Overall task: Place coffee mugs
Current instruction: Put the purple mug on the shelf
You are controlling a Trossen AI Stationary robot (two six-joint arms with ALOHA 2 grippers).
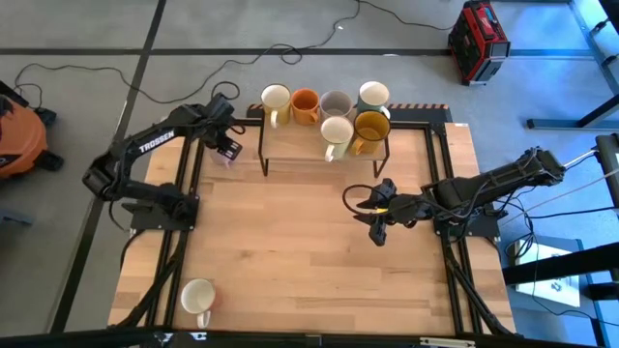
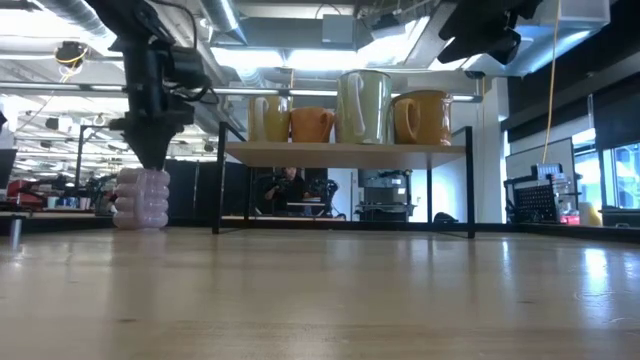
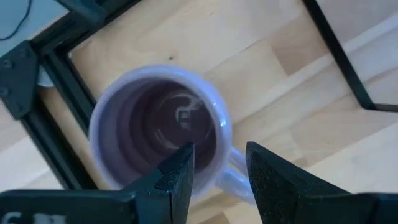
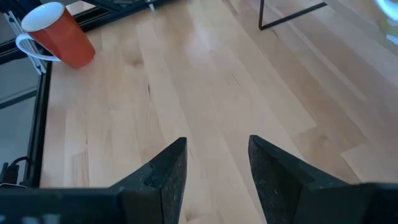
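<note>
From above, the left hand [image 1: 228, 147] hangs over the lilac mug [image 1: 231, 158] at the upper left of the worktop [image 1: 290, 242], beside the shelf [image 1: 290, 145] carrying six mugs. An orange-red mug with a cream inside [image 1: 198, 296] sits at the lower left. The right hand [image 1: 372, 215], fingers apart and empty, waits at right of centre.

At worktop level, the lilac mug [image 2: 141, 200] stands on the wood under the left hand.

The left wrist view alone shows the fingers [image 3: 180, 174] apart, straddling the rim by the handle [image 3: 233, 180], not clamped. If one fingertip catches the handle on closing, the mug could twist or tip.

The right wrist view shows the orange-red mug standing upright.
</note>
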